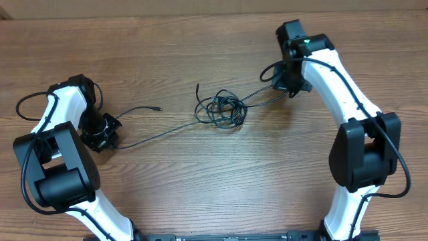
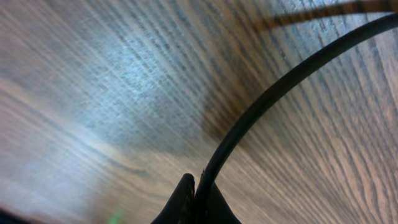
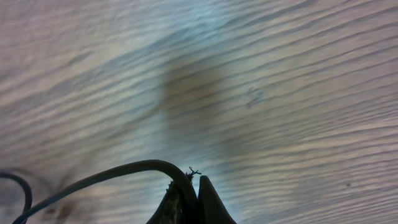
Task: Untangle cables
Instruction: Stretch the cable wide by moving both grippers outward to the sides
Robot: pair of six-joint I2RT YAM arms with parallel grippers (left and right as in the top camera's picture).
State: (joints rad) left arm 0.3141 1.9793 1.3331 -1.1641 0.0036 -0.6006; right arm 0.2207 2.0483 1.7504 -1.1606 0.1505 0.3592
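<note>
Overhead view, surface: table [image 1: 200, 194], wood-grain top in mid brown, the grain running across the frame. The wood fills the picture to nearly every edge; only a dark strip lies along the near edge between the two arm bases. Both wrist views show the same wood close up, blurred, with pale glare patches.

Item, cables [image 1: 221, 111]: thin black cords bunched in a small knot of overlapping loops near the middle of the table, a little toward the far side. One strand leaves the knot leftward and runs flat across the wood to the left gripper [image 1: 101, 132]. A shorter strand curves from that gripper to a loose plug end [image 1: 158, 108] lying on the wood between gripper and knot. One free end pokes out of the knot toward the far edge. Strands on the right side lead to the right gripper [image 1: 292, 82].

Item, left gripper: low over the table at the left. Its wrist view shows the fingertips pressed together with a black cord pinched between them, arching up and to the right.

Item, right gripper: at the far right. Fingertips closed on a black cord that bends away to the left, well above the grain.
</note>
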